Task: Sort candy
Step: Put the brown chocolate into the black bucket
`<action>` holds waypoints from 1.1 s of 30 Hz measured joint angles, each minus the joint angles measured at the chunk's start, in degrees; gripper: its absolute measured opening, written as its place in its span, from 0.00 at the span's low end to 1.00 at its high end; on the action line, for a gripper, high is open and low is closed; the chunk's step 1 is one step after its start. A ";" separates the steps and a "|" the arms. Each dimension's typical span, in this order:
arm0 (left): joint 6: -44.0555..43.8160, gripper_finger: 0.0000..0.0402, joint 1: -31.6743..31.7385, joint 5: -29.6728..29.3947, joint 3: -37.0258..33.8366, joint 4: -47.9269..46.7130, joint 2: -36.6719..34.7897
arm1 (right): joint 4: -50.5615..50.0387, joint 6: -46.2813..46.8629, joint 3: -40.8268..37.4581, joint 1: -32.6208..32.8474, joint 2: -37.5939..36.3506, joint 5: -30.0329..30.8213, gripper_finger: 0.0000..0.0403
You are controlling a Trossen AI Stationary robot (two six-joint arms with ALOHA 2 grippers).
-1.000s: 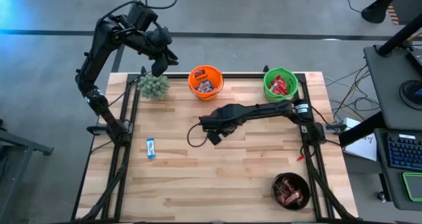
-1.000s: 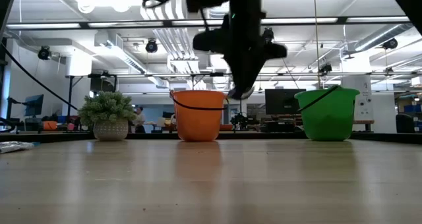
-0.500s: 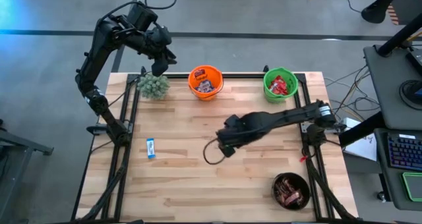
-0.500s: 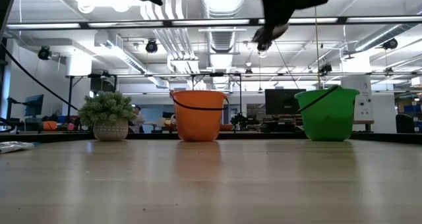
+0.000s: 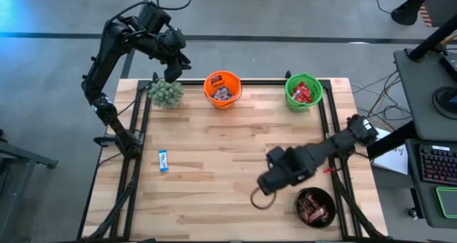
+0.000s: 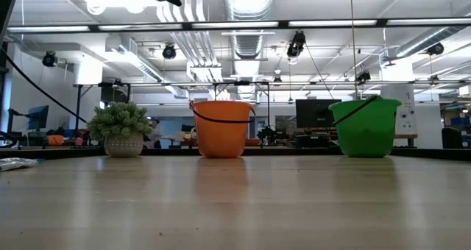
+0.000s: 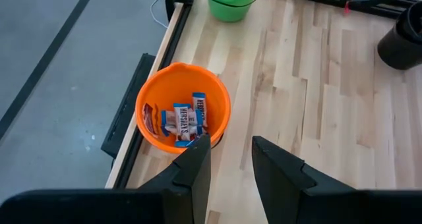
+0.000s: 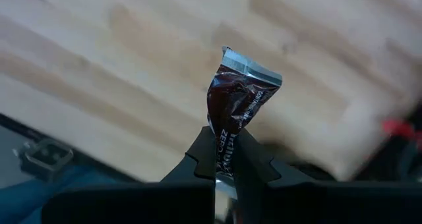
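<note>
- Dark brown wrapped candy bar (image 8: 232, 112) is pinched at its lower end between the right gripper (image 8: 223, 159) fingers, which are closed tight on it; wrapper lettering is partly visible but not legible.
- Right gripper (image 5: 275, 180) is over the bench's near right area, just beside the dark bucket (image 5: 315, 206) in the near right corner, which holds dark brown bars.
- Orange bucket (image 5: 222, 88) stands at the far edge near its middle; it contains blue-and-white bars (image 7: 183, 120), one wrapper reading "HERSHEY'S".
- Green bucket (image 5: 303, 91) stands at the far edge toward the right corner, with red packets (image 5: 305, 92) inside; no readable print.
- One blue-and-white bar (image 5: 163, 160) lies alone on the bench near the left edge.
- Small green plant (image 5: 166, 93) sits at the far left corner.
- Left gripper (image 7: 231, 159) is raised beyond the far left corner, above the plant, its fingers narrowly parted and holding nothing.
</note>
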 joint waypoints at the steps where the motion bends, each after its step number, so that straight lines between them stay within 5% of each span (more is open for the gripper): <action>1: -0.02 0.23 0.00 0.00 0.00 0.00 0.00 | -0.24 1.91 0.00 1.10 0.08 -1.02 0.03; 19: -0.03 0.23 0.00 0.01 0.00 0.06 0.00 | -0.15 30.50 -0.07 17.58 0.21 -9.87 0.03; 25: -0.04 0.23 0.00 0.02 0.00 0.09 0.00 | -0.10 33.26 -0.12 19.28 0.36 -10.82 0.05; 33: -0.24 0.23 0.00 0.02 0.00 0.11 0.00 | -0.15 31.45 -3.72 19.29 0.38 -18.47 0.21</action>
